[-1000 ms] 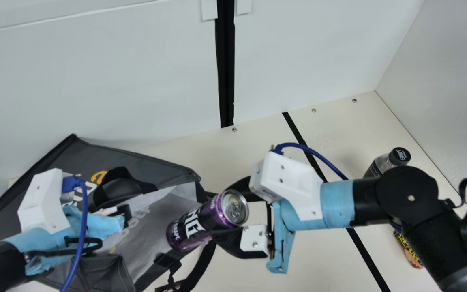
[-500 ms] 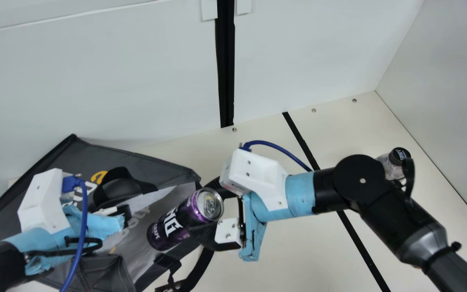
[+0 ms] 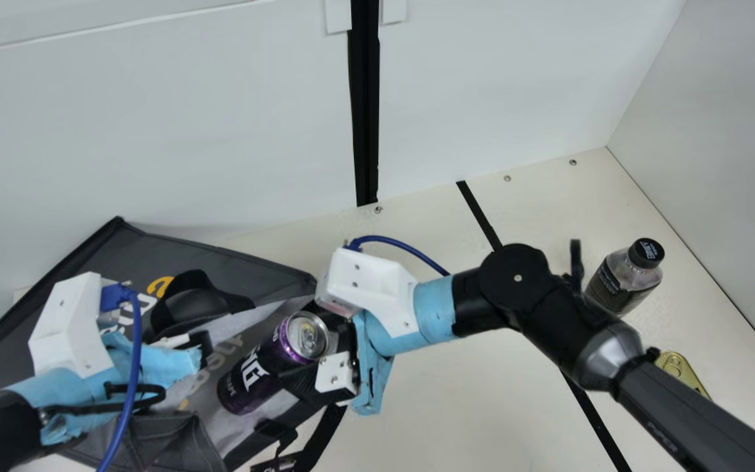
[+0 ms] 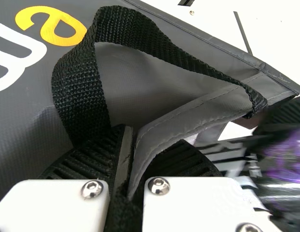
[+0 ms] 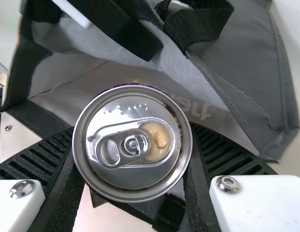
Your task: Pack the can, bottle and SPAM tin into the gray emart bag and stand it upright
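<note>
In the main view my right gripper (image 3: 325,341) is shut on the purple can (image 3: 256,373), tilted at the mouth of the gray bag (image 3: 240,262). The right wrist view has the can (image 5: 133,145) between the ribbed fingers of my right gripper (image 5: 133,159), its lid toward the camera and the bag's opening beyond. My left gripper (image 3: 197,347) is at the bag's upper side; in the left wrist view this left gripper (image 4: 128,169) is shut on the bag's rim (image 4: 188,118) beside a black strap. The bottle (image 3: 623,278) stands at the right, and the SPAM tin (image 3: 682,370) lies partly behind my right arm.
A black handle strap (image 3: 322,436) lies on the table below the bag's mouth. White walls (image 3: 515,78) rise behind and at the right. My right forearm (image 3: 698,419) stretches across the table's right half, near the tin.
My right arm has moved left with the can, bringing it from the bag's mouth edge further over the opening. Bottle and tin have come out from behind that arm. My left arm has kept still.
</note>
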Robot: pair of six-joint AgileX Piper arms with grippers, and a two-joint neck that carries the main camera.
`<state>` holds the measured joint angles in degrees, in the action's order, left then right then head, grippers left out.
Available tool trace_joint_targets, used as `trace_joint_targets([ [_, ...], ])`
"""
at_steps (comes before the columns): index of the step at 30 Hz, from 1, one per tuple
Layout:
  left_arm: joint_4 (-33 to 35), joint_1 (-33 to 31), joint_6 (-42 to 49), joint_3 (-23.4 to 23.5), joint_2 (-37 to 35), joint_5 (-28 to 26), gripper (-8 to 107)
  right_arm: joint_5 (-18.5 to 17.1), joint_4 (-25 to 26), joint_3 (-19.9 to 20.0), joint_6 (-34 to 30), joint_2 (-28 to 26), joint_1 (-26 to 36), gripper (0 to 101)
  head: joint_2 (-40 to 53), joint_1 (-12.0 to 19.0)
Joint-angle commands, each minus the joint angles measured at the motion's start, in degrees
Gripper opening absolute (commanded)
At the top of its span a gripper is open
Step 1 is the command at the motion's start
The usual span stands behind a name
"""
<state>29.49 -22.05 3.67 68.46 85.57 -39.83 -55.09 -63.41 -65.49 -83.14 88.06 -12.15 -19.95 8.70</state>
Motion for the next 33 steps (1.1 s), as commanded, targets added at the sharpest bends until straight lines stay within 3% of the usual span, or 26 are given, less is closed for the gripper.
trace_joint_targets([
  [1,0.00,0.00,0.00,0.00,0.00,0.00,-8,0.28,0.19,-0.34,-0.44,1.26,-0.54,0,-0.05,1.30],
  [17,0.00,0.00,0.00,0.00,0.00,0.00,-8,5.03,1.95,-6.40,-4.35,12.15,-5.16,0,-0.05,1.30],
  [28,0.00,0.00,0.00,0.00,0.00,0.00,-8,9.37,1.87,-11.71,-3.76,17.74,-6.90,0,-0.05,1.30],
  [33,0.00,0.00,0.00,0.00,0.00,0.00,-8,10.27,2.04,-13.28,-3.13,18.98,-7.23,17,-0.05,1.30],
])
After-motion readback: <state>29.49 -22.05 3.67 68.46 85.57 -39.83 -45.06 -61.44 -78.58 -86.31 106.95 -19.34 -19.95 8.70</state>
